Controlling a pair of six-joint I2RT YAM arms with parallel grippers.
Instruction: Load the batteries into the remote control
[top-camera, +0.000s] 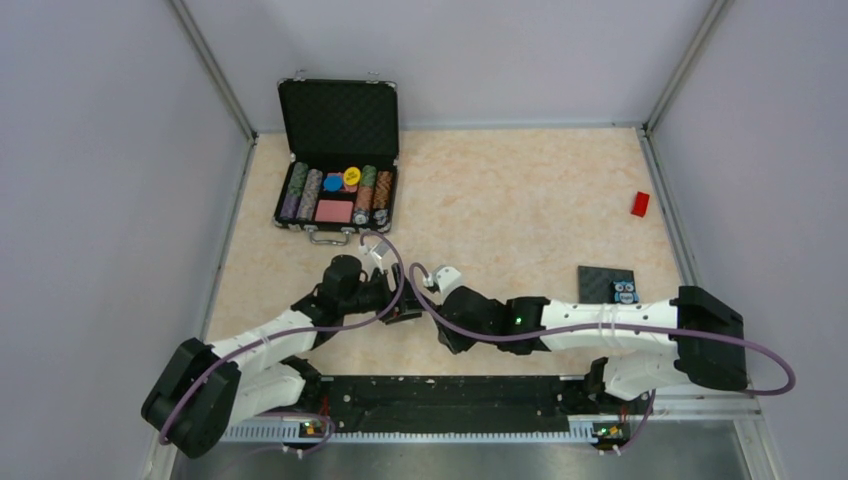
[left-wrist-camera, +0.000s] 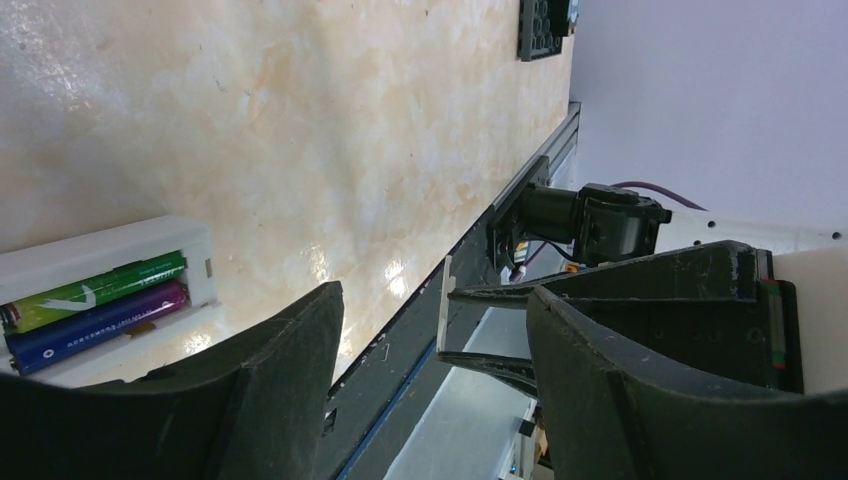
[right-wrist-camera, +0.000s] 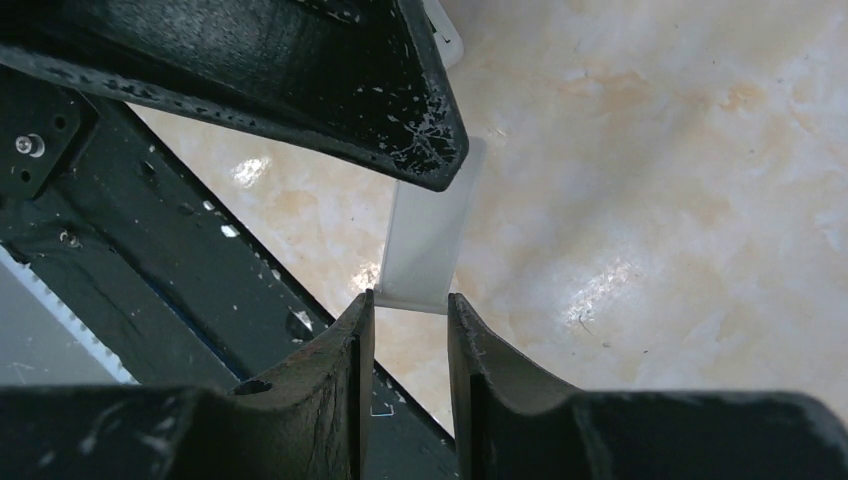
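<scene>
- Black right gripper clamps the white cover plate; left gripper stands apart, empty.
- The 2 batteries, green and purple, lie seated in the remote control.
- Likely step: closing up; the plate needs aligning over them.

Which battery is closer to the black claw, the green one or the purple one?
The purple battery. It lies in the white remote control on the side facing the left gripper; the green battery sits just beyond it.
</scene>
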